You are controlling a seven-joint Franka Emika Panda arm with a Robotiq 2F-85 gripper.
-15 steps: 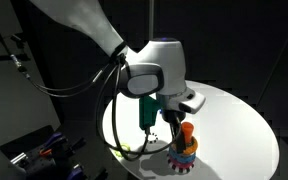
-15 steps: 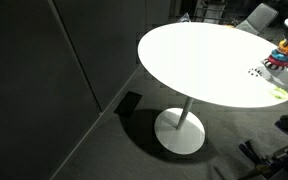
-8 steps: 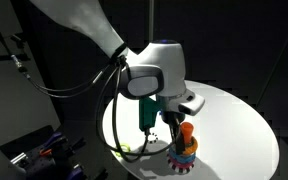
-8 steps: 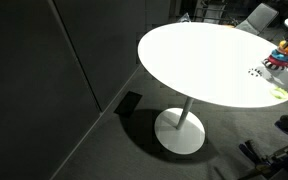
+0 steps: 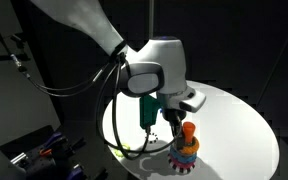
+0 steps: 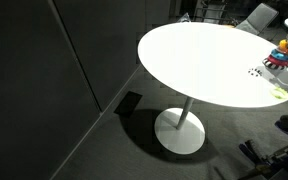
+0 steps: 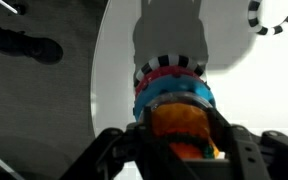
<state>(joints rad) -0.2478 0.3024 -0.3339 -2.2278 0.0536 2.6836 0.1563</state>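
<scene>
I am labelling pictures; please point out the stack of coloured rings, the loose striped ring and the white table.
stack of coloured rings (image 7: 174,95), wrist view, on its blue ring.
loose striped ring (image 7: 268,27), wrist view, on its lower band.
white table (image 6: 199,60), in an exterior view, on its bare top.

Standing upright on the white bench (image 5: 234,115), close to its edge: ring stack (image 5: 184,155), showing a black-and-white striped base, then pink, then blue, then clear rings. Sitting on top, directly over the clear ring: orange ring (image 7: 179,115), being pinched between the fingers of the hand (image 7: 182,138). Touching the clear ring or hovering just above it, not showing clearly.
</scene>
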